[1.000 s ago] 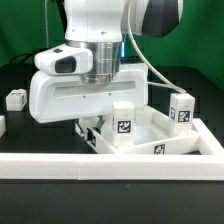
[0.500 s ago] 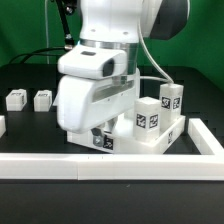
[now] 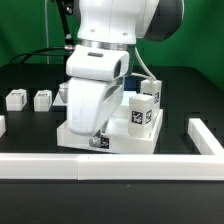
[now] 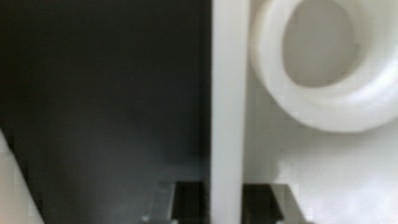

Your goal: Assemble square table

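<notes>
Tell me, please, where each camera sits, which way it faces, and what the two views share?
Exterior view: off the arm, outside the rail, looking slightly down across it at the top and its standing legs; the white arm fills the middle.
Wrist view: on the wrist, looking down along the jaws at the top's rim, a round hole and black table; only dark fingertips show.
Shared: the top's rim, where the jaws are shut on it.

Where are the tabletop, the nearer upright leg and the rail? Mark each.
tabletop (image 3: 135, 144): exterior view, front wall of its rim.
nearer upright leg (image 3: 141, 113): exterior view, its tagged face.
rail (image 3: 60, 166): exterior view, top of the front bar.
</notes>
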You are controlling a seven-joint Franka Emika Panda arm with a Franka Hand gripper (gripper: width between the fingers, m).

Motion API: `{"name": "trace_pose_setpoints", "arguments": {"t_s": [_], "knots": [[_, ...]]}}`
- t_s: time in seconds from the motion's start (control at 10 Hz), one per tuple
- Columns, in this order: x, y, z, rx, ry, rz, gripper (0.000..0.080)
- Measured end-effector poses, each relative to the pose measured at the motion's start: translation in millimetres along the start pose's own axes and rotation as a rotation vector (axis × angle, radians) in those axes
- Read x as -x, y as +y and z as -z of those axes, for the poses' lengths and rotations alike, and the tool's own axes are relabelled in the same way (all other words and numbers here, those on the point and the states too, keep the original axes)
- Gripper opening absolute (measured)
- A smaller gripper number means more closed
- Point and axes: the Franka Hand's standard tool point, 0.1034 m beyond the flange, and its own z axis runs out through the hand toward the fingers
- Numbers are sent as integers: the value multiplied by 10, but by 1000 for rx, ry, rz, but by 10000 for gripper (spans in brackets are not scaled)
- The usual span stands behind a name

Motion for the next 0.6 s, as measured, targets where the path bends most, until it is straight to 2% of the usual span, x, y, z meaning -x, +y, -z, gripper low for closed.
{"name": "trace_pose_setpoints", "arguments": {"t_s": [0.1, 0.2, 0.3, 0.6], "knots": [[-117, 49, 6, 36, 1, 135, 70], [-239, 60, 15, 85, 4, 221, 71], [-259, 51, 17, 107, 3, 265, 78], [-198, 51, 11, 103, -24, 420, 81]]}}
